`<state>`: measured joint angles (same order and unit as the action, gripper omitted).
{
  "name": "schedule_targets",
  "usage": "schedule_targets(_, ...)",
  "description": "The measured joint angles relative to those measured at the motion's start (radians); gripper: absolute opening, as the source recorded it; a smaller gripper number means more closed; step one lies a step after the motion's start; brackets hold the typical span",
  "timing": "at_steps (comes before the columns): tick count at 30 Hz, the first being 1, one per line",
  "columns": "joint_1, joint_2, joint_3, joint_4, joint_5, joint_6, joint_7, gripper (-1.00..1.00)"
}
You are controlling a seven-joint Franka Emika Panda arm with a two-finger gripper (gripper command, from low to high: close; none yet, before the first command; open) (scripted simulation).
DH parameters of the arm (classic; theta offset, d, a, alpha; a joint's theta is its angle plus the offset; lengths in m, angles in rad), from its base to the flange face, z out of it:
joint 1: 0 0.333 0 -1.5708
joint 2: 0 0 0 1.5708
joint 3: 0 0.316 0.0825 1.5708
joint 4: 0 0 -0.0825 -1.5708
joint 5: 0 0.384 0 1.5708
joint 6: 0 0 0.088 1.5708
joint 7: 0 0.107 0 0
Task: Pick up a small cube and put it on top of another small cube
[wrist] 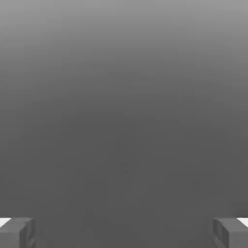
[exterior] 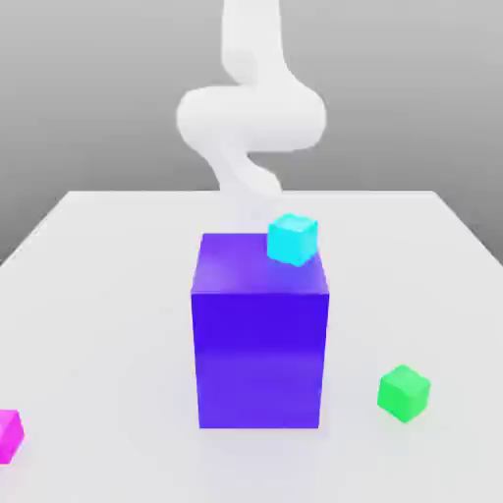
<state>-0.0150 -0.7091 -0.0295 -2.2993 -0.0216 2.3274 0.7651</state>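
On the table [exterior: 118, 295], pink cube [exterior: 8, 434] and green cube [exterior: 403, 393] sit well apart; gripper [wrist: 124, 232] wide, empty.

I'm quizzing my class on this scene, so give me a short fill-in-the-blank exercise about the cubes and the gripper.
1. The cyan cube sits on top of the big ____ block.
2. The green cube rests on the ____.
3. The magenta cube lies at the exterior view's ____ edge.
4. The gripper is ____.

Missing words: blue; table; left; open

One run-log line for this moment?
tool open, empty | magenta cube on table | green cube bare | stacking not begun
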Motion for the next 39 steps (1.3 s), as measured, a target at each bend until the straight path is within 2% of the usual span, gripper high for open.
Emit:
schedule_targets(10,-0.053,0.363,-0.156,0.003,-0.035,0.111,-0.179,0.00)
schedule_targets(19,-0.141,0.695,-0.284,0.005,0.061,0.210,-0.428,0.00)
schedule_targets(27,-0.291,0.999,-0.278,0.010,0.209,0.290,-0.693,0.00)
schedule_targets(33,-0.399,1.217,-0.200,0.044,0.306,0.412,-0.810,0.00)
schedule_targets(34,-0.408,1.240,-0.188,0.050,0.316,0.429,-0.818,-1.00)
schedule_targets(39,-0.408,1.240,-0.188,0.050,0.316,0.427,-0.818,-1.00)
